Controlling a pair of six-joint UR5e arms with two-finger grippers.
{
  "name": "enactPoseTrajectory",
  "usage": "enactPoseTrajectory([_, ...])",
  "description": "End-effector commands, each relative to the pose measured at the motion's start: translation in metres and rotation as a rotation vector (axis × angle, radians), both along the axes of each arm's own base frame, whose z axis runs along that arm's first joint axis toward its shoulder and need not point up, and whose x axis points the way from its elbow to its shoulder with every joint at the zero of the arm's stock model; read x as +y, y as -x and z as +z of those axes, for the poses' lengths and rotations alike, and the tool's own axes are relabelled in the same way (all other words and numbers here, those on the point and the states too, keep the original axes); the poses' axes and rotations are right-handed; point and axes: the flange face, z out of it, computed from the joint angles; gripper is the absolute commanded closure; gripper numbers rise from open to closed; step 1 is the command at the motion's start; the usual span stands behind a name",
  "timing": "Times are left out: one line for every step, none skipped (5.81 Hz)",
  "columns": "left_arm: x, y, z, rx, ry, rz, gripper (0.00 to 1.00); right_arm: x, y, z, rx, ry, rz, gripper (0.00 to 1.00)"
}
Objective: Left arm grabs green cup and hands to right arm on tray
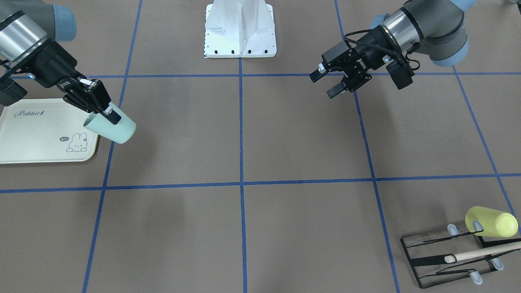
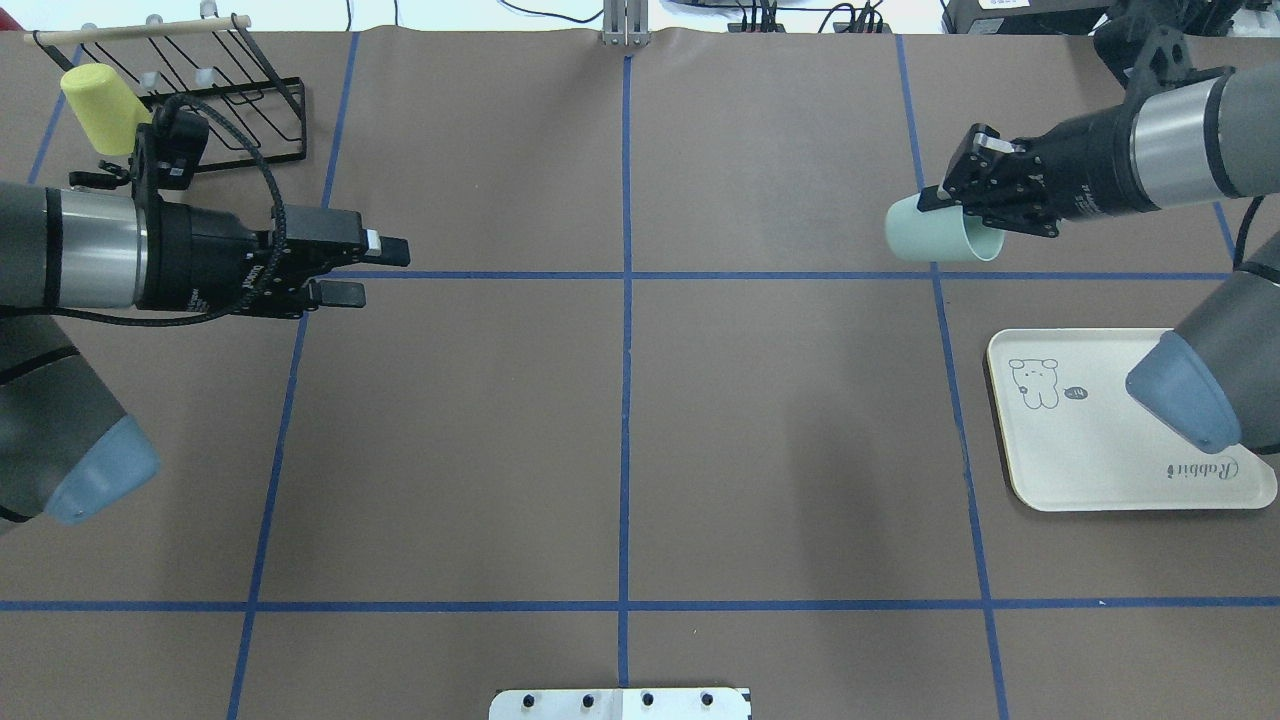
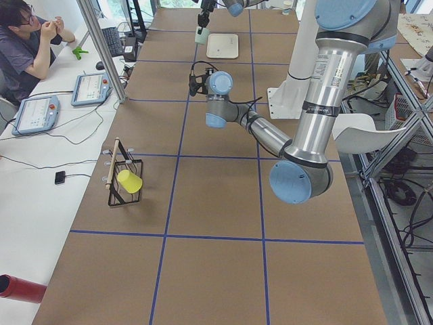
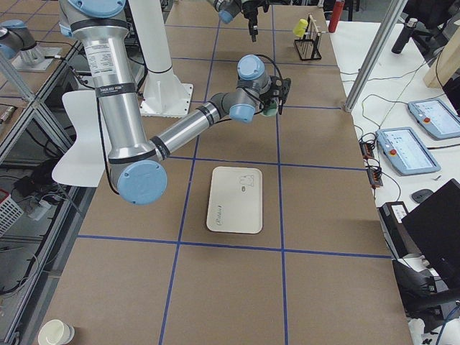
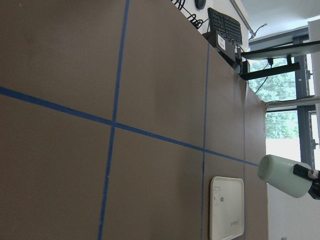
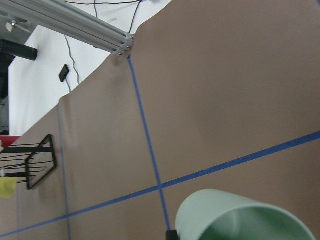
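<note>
The green cup (image 2: 925,245) hangs tilted over the brown, blue-taped surface (image 2: 780,430) near the tray (image 2: 1100,460), rim clamped in my right tool (image 2: 948,196); my left tool (image 2: 372,272), fingers spread, is well away.

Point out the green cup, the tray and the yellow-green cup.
green cup (image 2: 922,240), overhead exterior view, on its side wall near the base.
tray (image 2: 1070,460), overhead exterior view, on its bare cream surface.
yellow-green cup (image 2: 95,100), overhead exterior view, on its side wall.
</note>
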Motion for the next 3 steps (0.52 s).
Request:
enactPoseTrajectory([-0.007, 0.046, 0.043, -0.186, -0.103, 0.01, 0.0, 0.03, -0.031, 0.04, 0.25, -0.066, -0.066, 1.0])
enactPoseTrajectory([0.001, 0.066, 0.075, -0.305, -0.156, 0.011, 0.0, 0.043, -0.04, 0.066, 0.396, -0.118, -0.096, 1.0])
enactPoseTrajectory([-0.002, 0.091, 0.112, -0.445, -0.233, 0.015, 0.0, 0.054, -0.051, 0.1, 0.519, -0.171, -0.132, 1.0])
